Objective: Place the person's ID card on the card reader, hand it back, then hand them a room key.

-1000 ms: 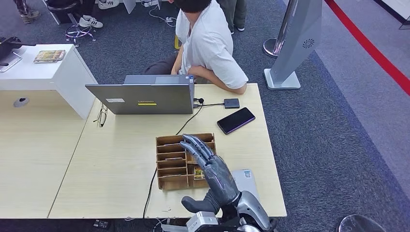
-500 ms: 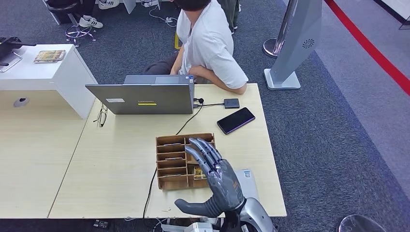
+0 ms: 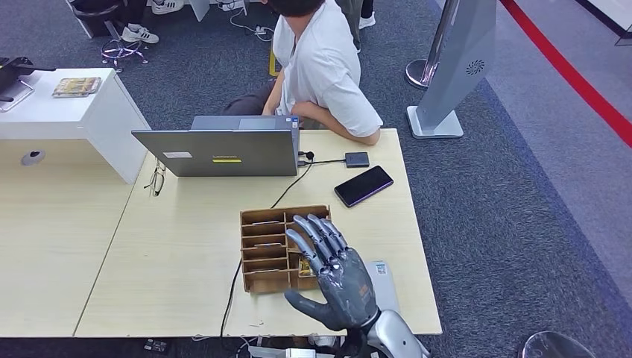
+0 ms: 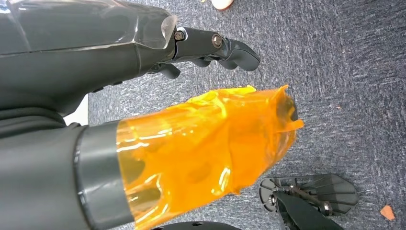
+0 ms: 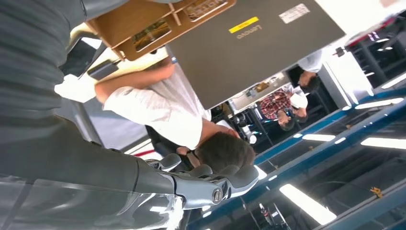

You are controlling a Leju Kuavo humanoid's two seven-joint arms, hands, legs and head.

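Near the desk's (image 3: pixel 186 253) front edge, right robot hand (image 3: pixel 335 272) spread, empty, over card tray (image 3: pixel 264 250).

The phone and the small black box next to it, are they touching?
Apart. The head view shows bare table between the phone and the box.
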